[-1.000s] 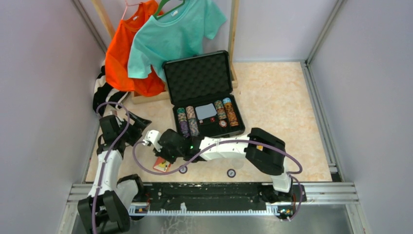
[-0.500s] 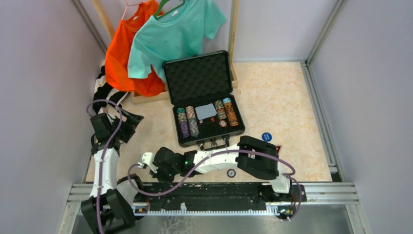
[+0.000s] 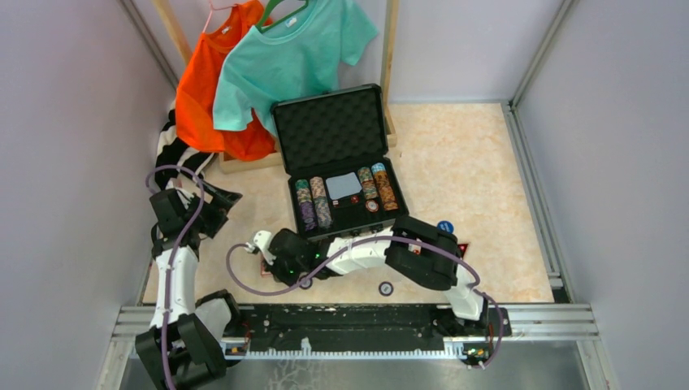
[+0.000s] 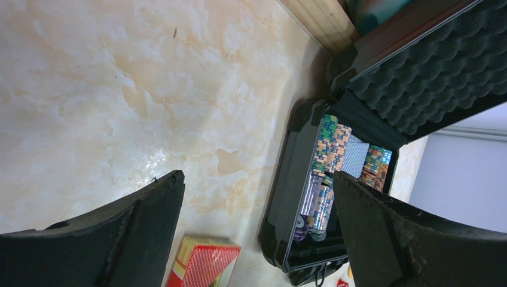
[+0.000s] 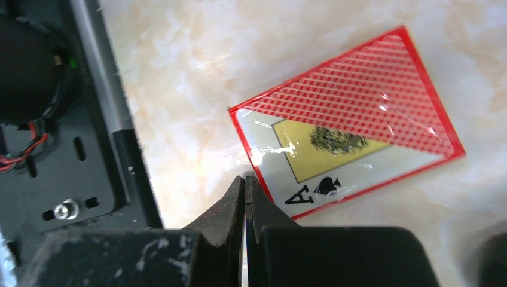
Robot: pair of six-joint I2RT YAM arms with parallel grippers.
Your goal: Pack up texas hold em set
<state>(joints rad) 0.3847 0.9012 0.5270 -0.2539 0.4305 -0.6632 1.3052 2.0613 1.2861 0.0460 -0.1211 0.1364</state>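
Right gripper (image 5: 245, 190) is pinched fully together on nothing, its tips at a corner of the card box (image 5: 350, 122), which lies flat by the table's near edge, apart from the open briefcase (image 3: 329, 126). Picking up the box looks like the current step. The next move needs open jaws straddling a box edge.

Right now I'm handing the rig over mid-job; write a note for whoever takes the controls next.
Left gripper: open, empty, hanging over the table left of the briefcase.
Right gripper: shut on nothing, tips at the edge of the card box, which lies flat on the table; contact unclear.
Done: briefcase open, chips in their slots.
Left: card box, blue button and a round piece near the front edge lie outside; pack them, then shut the lid.
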